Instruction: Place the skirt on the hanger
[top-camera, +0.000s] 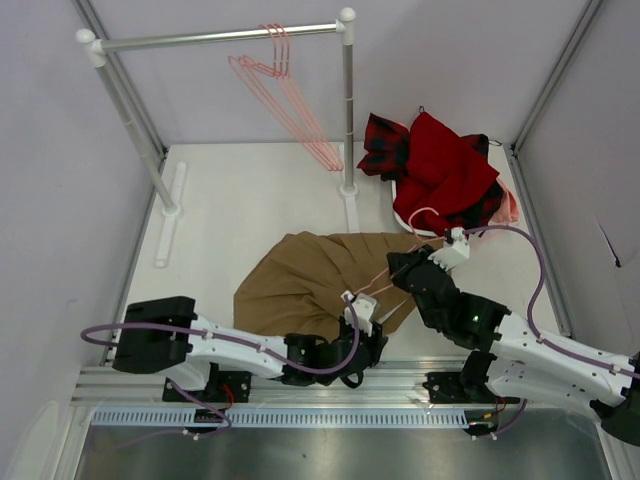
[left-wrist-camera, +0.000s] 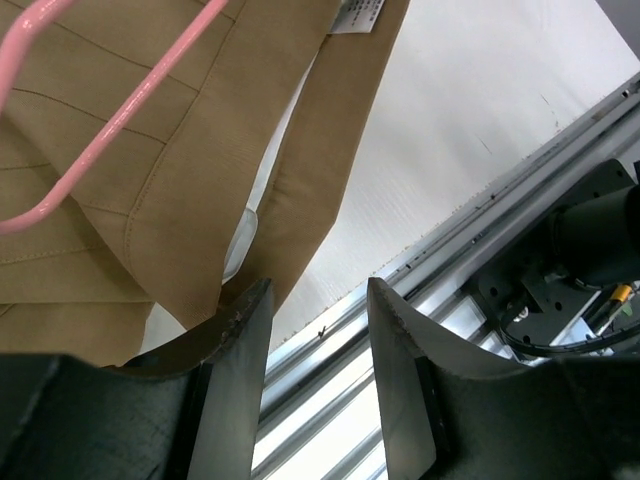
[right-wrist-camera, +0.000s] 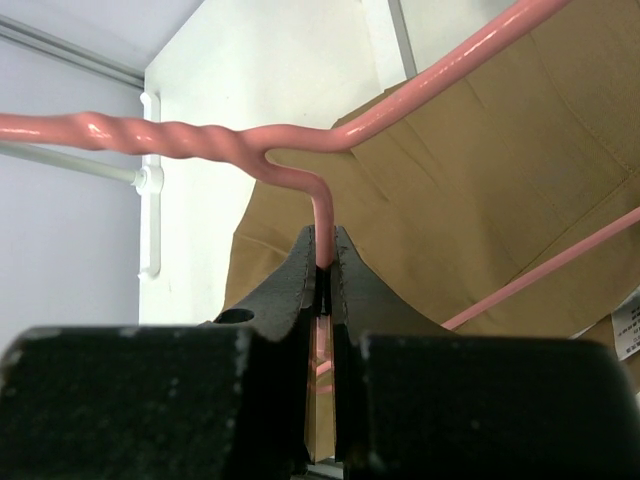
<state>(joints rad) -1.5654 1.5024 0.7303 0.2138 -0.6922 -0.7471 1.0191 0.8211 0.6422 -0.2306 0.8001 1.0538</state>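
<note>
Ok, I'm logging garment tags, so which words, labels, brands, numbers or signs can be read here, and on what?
White sewn-in label on the tan soft cloth skirt: printed lines, too small and blurred to read.
Thin pink wire hanger: no lettering shows.
No other text, brand, number or sign is readable in any view.

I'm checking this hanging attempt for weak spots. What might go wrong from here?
1. The right gripper pinches the thin hanger at a single spot near its twisted neck, so the wire may swivel in the grip.
2. The left gripper stands open with nothing between its jaws, at the edge of the skirt; closing there may miss the cloth or catch only the pale lining.
</note>
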